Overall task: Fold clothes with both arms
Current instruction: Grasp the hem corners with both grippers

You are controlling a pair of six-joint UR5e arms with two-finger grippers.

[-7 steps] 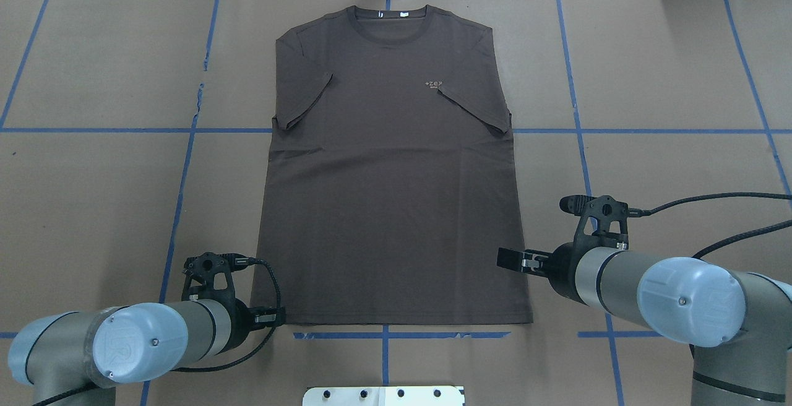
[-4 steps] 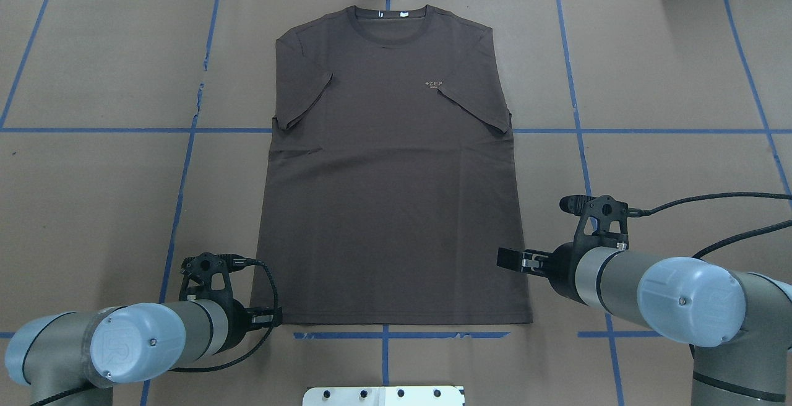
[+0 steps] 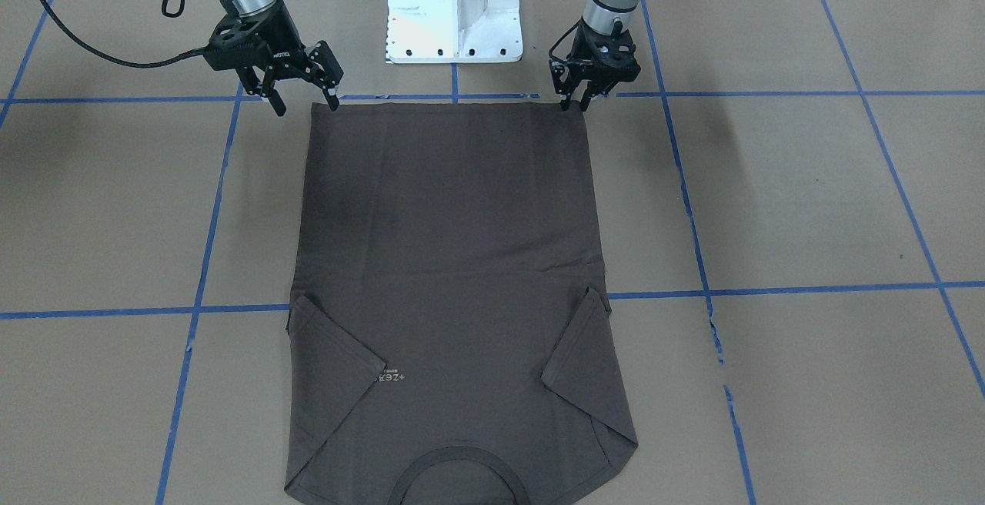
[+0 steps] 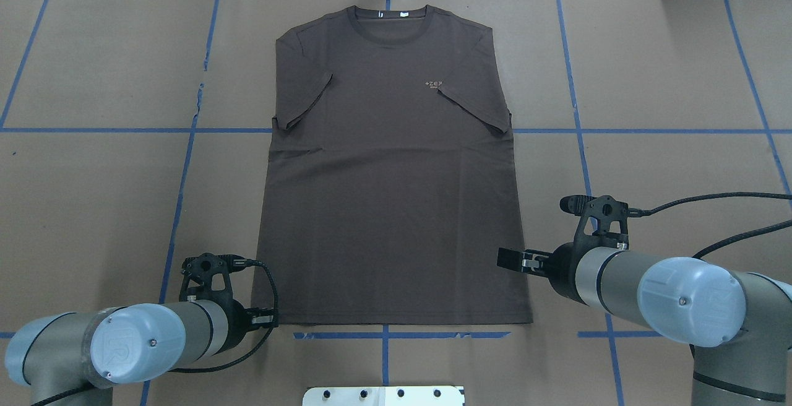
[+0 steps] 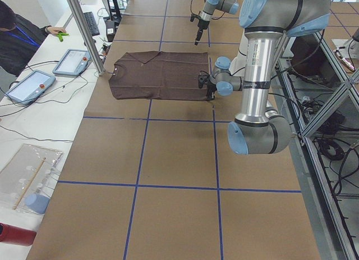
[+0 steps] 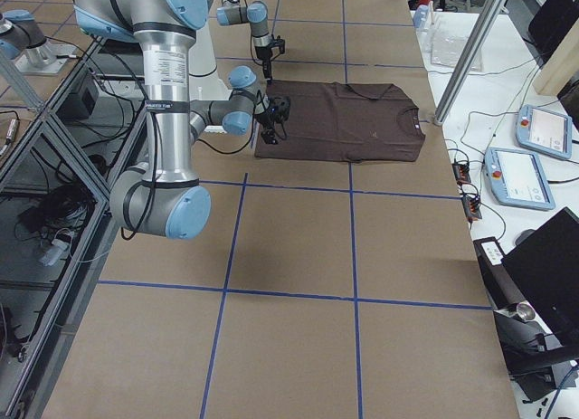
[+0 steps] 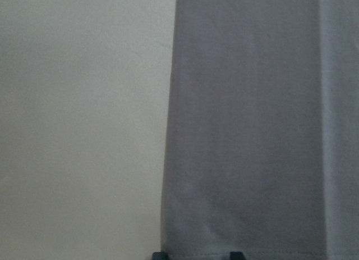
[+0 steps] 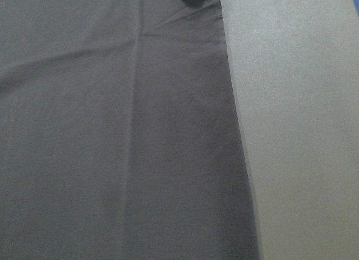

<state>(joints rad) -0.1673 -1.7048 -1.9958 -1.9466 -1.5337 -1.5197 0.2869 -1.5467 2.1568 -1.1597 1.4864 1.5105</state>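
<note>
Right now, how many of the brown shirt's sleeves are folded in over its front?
2. Both lie folded inward over the T-shirt: one sleeve on the robot's left side, the other sleeve on its right side, beside the chest logo.

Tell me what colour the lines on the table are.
Blue lines crossing a brown table; the overhead view shows them best.

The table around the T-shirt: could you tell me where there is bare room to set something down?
Bare table lies wide on both sides of the T-shirt. It is crowded only at the hem, where the left hand and the right hand stand at its corners.
</note>
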